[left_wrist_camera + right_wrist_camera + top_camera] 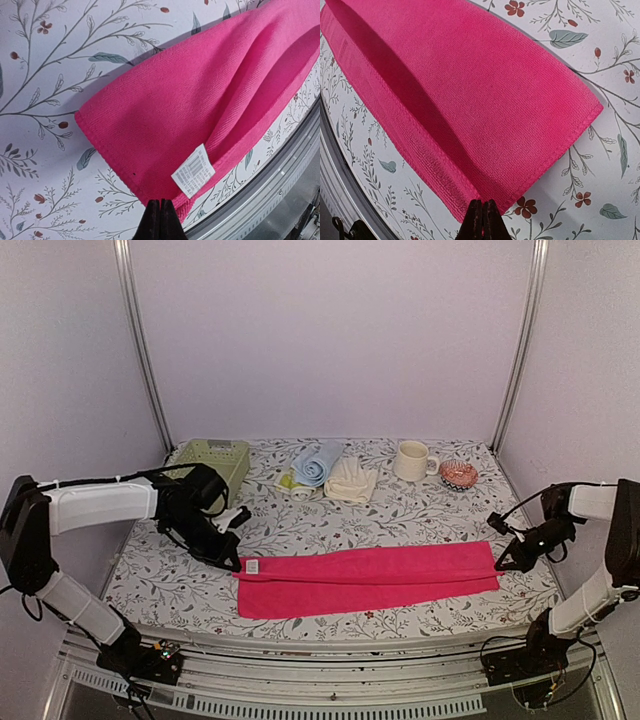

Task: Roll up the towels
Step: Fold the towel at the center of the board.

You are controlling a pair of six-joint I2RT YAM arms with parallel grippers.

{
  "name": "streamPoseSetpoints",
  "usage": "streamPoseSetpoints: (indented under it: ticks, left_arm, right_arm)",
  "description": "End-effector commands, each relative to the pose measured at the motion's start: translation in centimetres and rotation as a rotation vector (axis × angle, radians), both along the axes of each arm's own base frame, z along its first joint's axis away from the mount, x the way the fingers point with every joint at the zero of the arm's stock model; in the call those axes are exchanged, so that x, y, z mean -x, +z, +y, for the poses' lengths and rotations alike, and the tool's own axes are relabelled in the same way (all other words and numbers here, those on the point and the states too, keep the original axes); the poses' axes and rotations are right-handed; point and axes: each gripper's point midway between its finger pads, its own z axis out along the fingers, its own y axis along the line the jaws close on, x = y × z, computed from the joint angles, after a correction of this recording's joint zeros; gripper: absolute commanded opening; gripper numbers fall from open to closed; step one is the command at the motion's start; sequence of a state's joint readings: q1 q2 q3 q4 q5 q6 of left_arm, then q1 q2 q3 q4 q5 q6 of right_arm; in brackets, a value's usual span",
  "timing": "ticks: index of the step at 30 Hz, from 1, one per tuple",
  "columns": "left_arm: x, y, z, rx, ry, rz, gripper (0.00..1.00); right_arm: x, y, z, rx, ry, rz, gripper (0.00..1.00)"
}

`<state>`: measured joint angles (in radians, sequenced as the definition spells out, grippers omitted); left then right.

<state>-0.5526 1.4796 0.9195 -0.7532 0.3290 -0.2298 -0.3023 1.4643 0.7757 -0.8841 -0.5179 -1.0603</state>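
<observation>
Across the near side of the worktop (pixel 420 515) lies the hot pink towel (pixel 365 580), folded lengthwise into a long flat strip. Your left pincer (pixel 228 558) is closed tight at its left end and your right pincer (pixel 507 562) closed tight at its right end. Whether either nips any cloth, you cannot tell. Expect light, soft, limp fabric that sags and loosens easily. Take one short end by its corners, tuck it over, and keep the roll snug. The light blue towel (pixel 317 462) and cream towel (pixel 350 480) lie at the back.
</observation>
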Motion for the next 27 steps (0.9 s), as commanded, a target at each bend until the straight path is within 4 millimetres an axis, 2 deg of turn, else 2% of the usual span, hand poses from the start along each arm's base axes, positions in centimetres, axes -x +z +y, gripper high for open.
streamPoseSetpoints:
  ticks: [1, 15, 22, 25, 27]
  left_arm:
    - [2.5, -0.7, 0.9, -0.043, 0.014, 0.096, 0.0]
    - [5.1, -2.7, 0.9, -0.117, -0.042, 0.167, 0.0]
    - [5.5, -2.8, 0.9, -0.151, -0.049, 0.15, 0.03]
    - [6.0, -2.9, 0.5, -0.159, -0.075, 0.137, 0.04]
    - [5.5, -2.8, 0.6, -0.194, -0.077, 0.099, 0.04]
  right_arm:
    - [1.3, -0.6, 0.0, 0.011, 0.036, 0.014, 0.03]
    - [3.3, -2.0, 0.3, 0.023, 0.091, 0.044, 0.03]
    - [4.8, -2.9, 0.5, 0.038, 0.136, 0.031, 0.04]
    - [4.9, -2.9, 0.6, 0.04, 0.147, 0.015, 0.04]
    - [4.9, -2.7, 0.7, 0.037, 0.145, 0.011, 0.04]
